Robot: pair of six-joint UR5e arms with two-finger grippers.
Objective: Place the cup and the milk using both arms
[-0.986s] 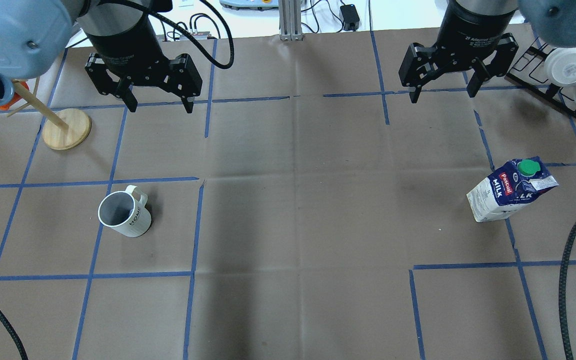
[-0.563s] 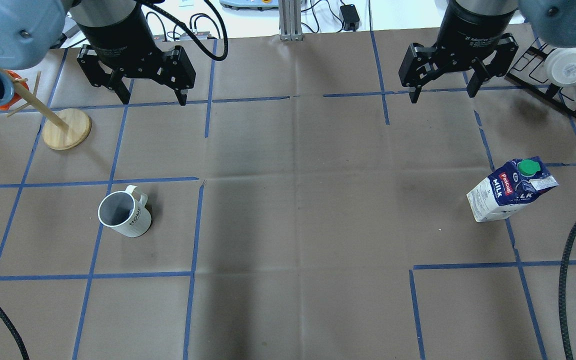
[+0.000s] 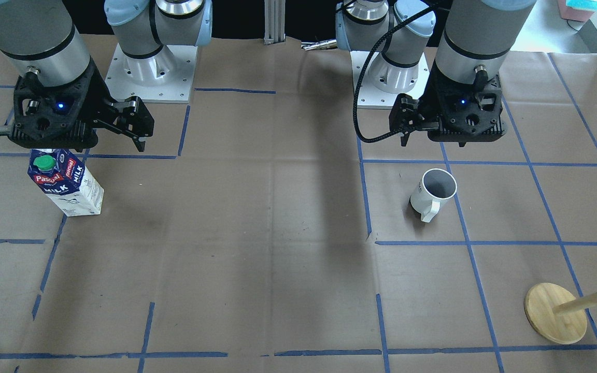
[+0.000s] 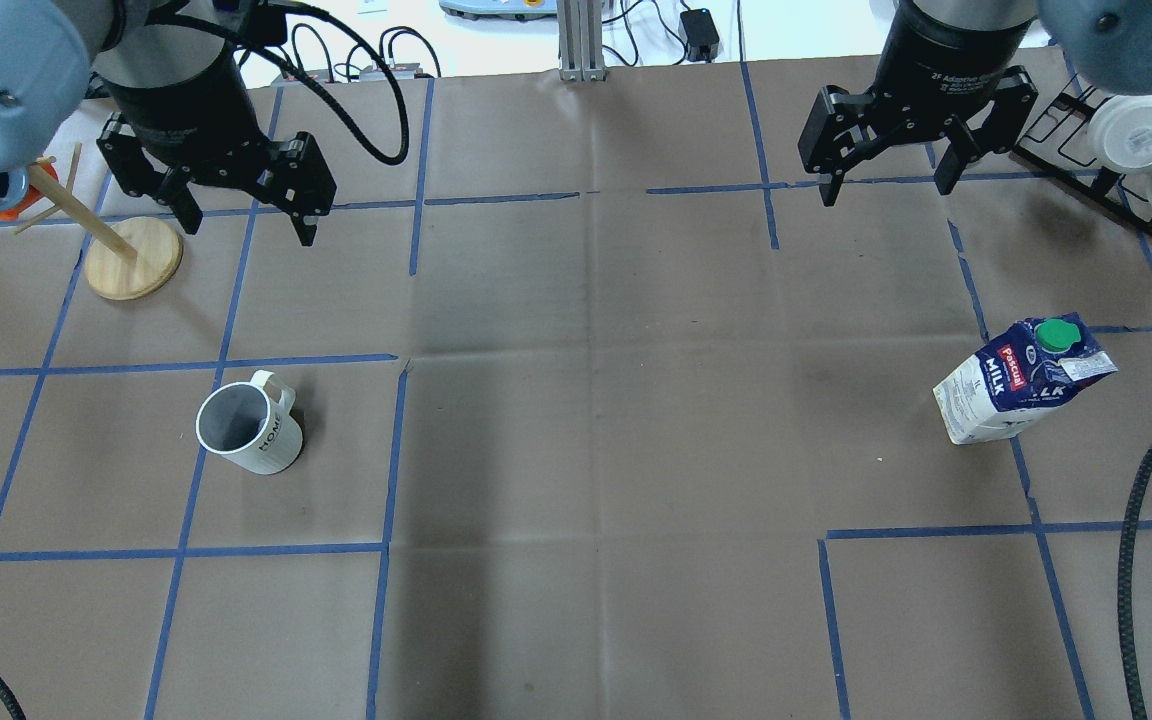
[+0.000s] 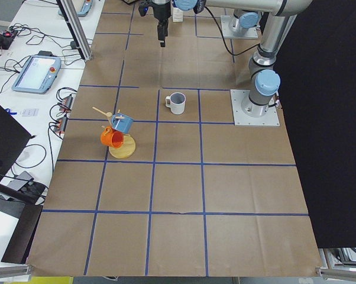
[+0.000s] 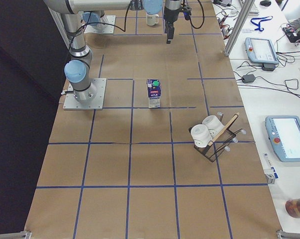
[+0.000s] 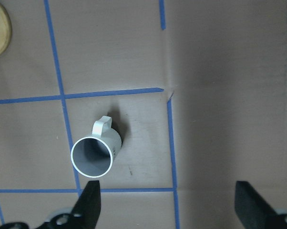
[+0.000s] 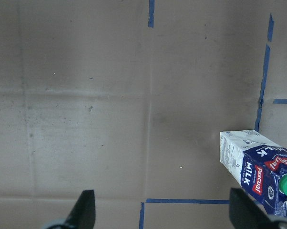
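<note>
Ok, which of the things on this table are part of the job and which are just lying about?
Job: cup, milk, left tool, right tool, both open and empty.
Lying about: wooden mug stand, with its blue mug and orange mug; white cups.

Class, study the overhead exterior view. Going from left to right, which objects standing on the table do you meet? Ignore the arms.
wooden mug stand → cup → milk
</note>
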